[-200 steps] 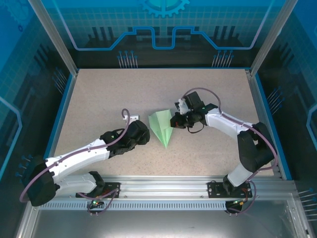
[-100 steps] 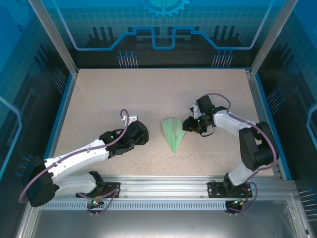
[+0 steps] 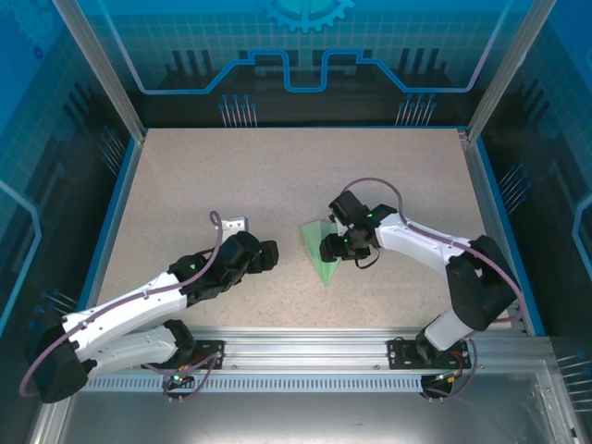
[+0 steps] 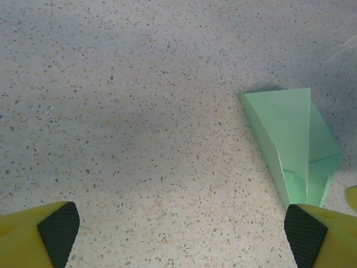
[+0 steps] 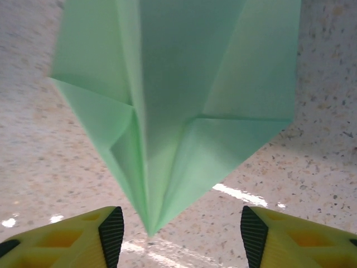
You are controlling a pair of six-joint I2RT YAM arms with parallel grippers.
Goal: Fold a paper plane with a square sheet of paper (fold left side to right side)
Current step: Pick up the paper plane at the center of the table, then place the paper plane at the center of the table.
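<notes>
**Item 1, paper plane** point(image 3: 317, 248). We list a pale mint-green dart lying near the middle of the table point(image 3: 213, 166), between the two arms. In the overhead view its long axis runs far to near and leans slightly right at the near end. The nose points toward the arm bases and the wide tail toward the far edge.

**Item 2, right end effector** point(image 3: 335, 248). It sits over the plane's right side. We note its fingers point(image 5: 111, 229) parted. The plane's point(image 5: 167, 111) pointed end shows in the gap between them, and neither pad is closed on the paper.

**Item 3, left end effector** point(image 3: 268, 254). It sits just left of the plane, apart from it. Its fingers point(image 4: 56, 234) are spread wide over bare table and grip nothing. The plane point(image 4: 290, 139) lies ahead, its narrow end just before one finger.
</notes>
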